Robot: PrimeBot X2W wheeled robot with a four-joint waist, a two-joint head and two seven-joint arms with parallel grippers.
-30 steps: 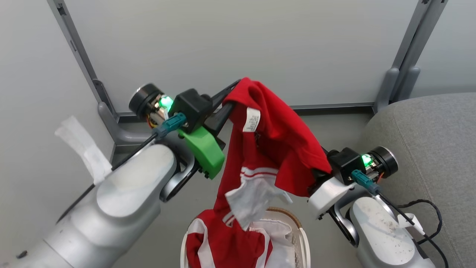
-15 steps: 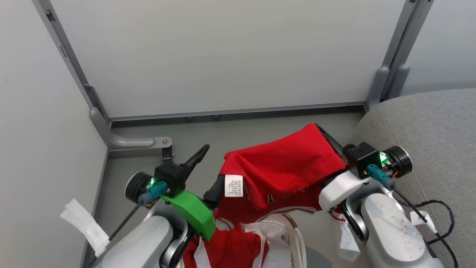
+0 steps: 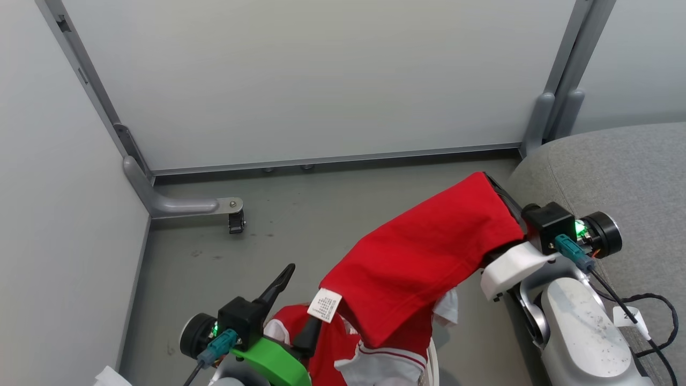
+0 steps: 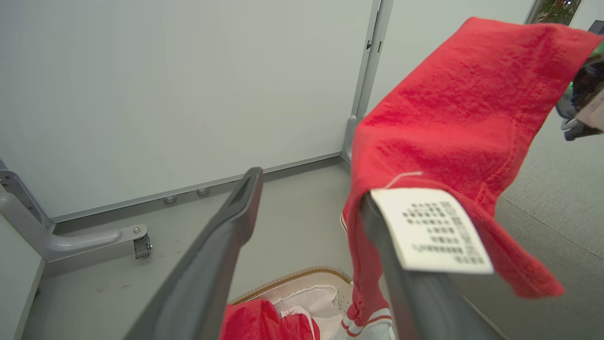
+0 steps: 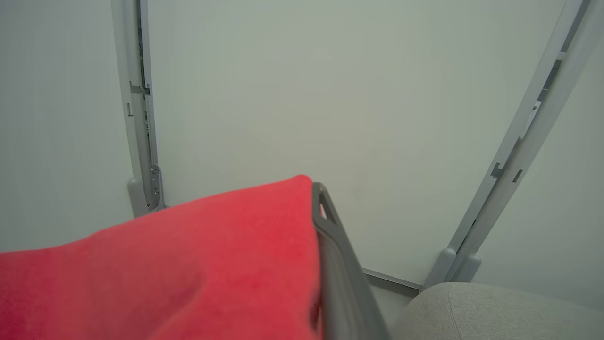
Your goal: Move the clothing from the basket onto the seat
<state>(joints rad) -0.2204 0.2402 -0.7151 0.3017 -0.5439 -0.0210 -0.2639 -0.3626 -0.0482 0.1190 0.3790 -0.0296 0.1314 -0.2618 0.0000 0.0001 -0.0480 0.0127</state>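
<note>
The left gripper (image 4: 309,188) stood wide open, its two long dark fingers spread, one bare and the other with cloth still draped over it but not pinched. The right gripper (image 3: 498,187) was clamped shut on the upper edge of one soft red garment (image 3: 423,257), which sagged in a fuzzy sheet from there towards the left fingers, its white printed care label (image 3: 323,304) hanging at the low corner. Its white-striped hem trailed into the basket (image 4: 288,282), oval with a brown woven rim, where more red cloth lay. The grey fabric seat (image 3: 616,166) curved just beside the right arm. A second earlier, the left gripper had gripped this garment, held higher.
</note>
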